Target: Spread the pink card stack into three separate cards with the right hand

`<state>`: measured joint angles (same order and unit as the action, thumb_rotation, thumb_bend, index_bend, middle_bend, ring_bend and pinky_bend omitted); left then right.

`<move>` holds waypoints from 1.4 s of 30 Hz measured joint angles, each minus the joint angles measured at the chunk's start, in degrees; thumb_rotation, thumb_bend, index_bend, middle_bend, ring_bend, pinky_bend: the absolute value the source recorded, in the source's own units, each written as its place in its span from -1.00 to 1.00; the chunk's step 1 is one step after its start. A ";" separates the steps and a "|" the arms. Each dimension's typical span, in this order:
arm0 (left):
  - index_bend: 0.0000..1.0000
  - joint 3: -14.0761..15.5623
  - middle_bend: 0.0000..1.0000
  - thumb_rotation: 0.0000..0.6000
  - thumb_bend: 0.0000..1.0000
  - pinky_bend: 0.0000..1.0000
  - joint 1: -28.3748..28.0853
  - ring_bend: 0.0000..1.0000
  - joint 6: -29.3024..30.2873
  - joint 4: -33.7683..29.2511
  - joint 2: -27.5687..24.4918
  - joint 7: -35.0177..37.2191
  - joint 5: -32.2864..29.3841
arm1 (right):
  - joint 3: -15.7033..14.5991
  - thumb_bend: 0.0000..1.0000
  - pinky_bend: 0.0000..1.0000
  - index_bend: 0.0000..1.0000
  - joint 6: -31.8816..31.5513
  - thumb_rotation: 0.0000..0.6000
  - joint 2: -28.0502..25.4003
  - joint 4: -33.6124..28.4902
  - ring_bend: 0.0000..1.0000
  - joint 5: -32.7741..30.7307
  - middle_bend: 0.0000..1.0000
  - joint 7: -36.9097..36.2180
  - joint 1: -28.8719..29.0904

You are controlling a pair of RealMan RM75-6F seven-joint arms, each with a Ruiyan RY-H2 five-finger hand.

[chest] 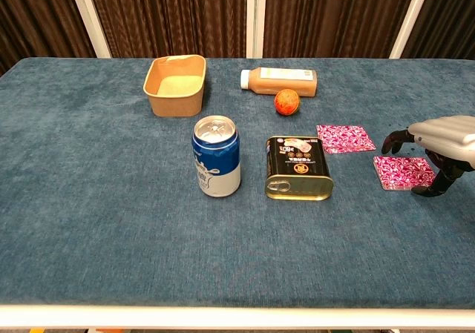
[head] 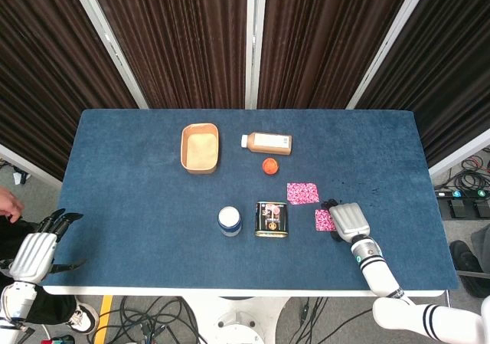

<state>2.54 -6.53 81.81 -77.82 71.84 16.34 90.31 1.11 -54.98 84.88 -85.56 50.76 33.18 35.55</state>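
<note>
The blue desk (head: 138, 175) is seen whole in the head view, with wide bare stretches along its left side, its far right corner and its near edge; in the chest view its side edges are cut off. A tan tray (head: 200, 148) and a lying bottle (head: 267, 142) are placed toward the far side, with a small orange ball (head: 269, 165) just in front of the bottle. A blue can (chest: 217, 156) is stood upright at mid-desk, and a flat dark tin (chest: 298, 167) is laid just right of it. The right hand (head: 349, 220) is held palm down by the near right edge, over the right side of the pink card stack (chest: 403, 172); its fingers (chest: 395, 139) are curled loosely, and whether they touch the stack cannot be told. One separate pink card (chest: 345, 138) is laid beyond the stack, near the tin. The left hand (head: 34, 253) is shown only in the head view, off the desk's near left corner, fingers apart and holding nothing.
</note>
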 measured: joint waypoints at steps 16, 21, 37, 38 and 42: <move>-0.65 0.15 -0.68 1.00 -1.00 -0.68 -0.08 -0.87 -0.78 0.17 0.02 0.18 -0.39 | -0.02 -0.56 0.64 -0.44 -0.93 1.00 1.57 1.30 0.49 0.52 -0.45 0.34 -0.63; -0.65 0.15 -0.68 1.00 -1.00 -0.68 -0.08 -0.87 -0.84 0.07 -0.05 0.17 -0.45 | 0.10 -0.55 0.64 -0.38 -1.38 1.00 1.93 1.64 0.49 1.22 -0.41 -0.02 -0.94; -0.65 0.14 -0.68 1.00 -1.00 -0.68 -0.16 -0.87 -1.08 0.07 -0.14 0.33 -0.52 | 0.90 -0.52 0.64 -0.30 -1.94 1.00 2.01 1.60 0.49 1.59 -0.34 -0.04 -1.37; -0.65 0.14 -0.68 1.00 -1.00 -0.68 -0.18 -0.87 -1.10 0.05 -0.16 0.33 -0.52 | 0.93 -0.51 0.64 -0.29 -1.98 1.00 1.98 1.56 0.49 1.62 -0.34 -0.08 -1.40; -0.65 0.16 -0.68 1.00 -1.00 -0.68 -0.20 -0.87 -1.19 0.01 -0.16 0.34 -0.54 | 1.19 -0.50 0.64 -0.26 -2.42 1.00 1.71 1.14 0.49 2.06 -0.31 -0.29 -1.51</move>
<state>2.70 -6.73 80.61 -77.81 71.67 16.68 89.76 2.30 -57.40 86.59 -84.42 52.82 32.89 34.04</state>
